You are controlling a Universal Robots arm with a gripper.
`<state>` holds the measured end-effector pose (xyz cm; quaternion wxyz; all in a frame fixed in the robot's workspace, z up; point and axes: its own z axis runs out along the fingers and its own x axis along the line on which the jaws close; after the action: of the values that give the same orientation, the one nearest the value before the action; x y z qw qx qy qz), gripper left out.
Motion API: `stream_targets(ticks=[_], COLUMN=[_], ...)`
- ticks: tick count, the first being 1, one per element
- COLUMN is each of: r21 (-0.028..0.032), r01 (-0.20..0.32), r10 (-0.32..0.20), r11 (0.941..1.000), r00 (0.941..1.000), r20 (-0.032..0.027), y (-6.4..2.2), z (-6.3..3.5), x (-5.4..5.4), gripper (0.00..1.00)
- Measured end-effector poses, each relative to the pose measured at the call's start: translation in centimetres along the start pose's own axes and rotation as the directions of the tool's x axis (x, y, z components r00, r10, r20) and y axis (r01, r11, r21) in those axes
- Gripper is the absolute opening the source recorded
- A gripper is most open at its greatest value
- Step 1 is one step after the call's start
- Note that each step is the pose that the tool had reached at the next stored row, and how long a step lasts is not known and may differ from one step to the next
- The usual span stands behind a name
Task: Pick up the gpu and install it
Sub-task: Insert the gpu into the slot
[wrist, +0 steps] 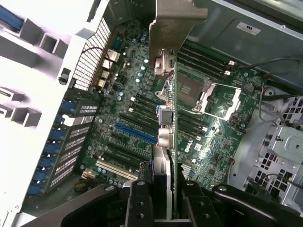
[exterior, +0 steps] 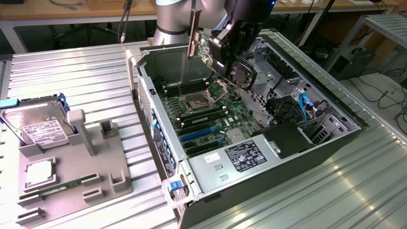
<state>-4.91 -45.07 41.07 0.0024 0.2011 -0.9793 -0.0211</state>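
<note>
In the exterior view my claw (exterior: 230, 40) is closed on 1 gpu (exterior: 240, 71), which hangs below it, fan showing, over the motherboard (exterior: 210, 114) in 1 open case (exterior: 318, 157). 1 hard drive (exterior: 38, 126) stands on the tray (exterior: 95, 181). The wrist view adds the card edge-on between 2 fingers (wrist: 139, 203), near 1 blue slot (wrist: 135, 134).

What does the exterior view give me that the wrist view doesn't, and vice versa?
Exterior view: the boxy silver hard drive with a white label and narrow green memory stick on the grey parts holder beside the open metal case. Wrist view: the black gripper shut on the gpu, a thin flat card with a silvery bracket, seen edge-on. Both: that card held over the green motherboard and its metal CPU socket.
</note>
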Motion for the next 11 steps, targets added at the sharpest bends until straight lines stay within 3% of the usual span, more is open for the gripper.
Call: stream_targets(ticks=[11], r21=[-0.0005], r01=[0.080], r10=[-0.080], r11=[0.9968], r00=[0.9968], r20=[-0.0034], y=[0.00], z=[0.00], x=[0.00], gripper=[0.28])
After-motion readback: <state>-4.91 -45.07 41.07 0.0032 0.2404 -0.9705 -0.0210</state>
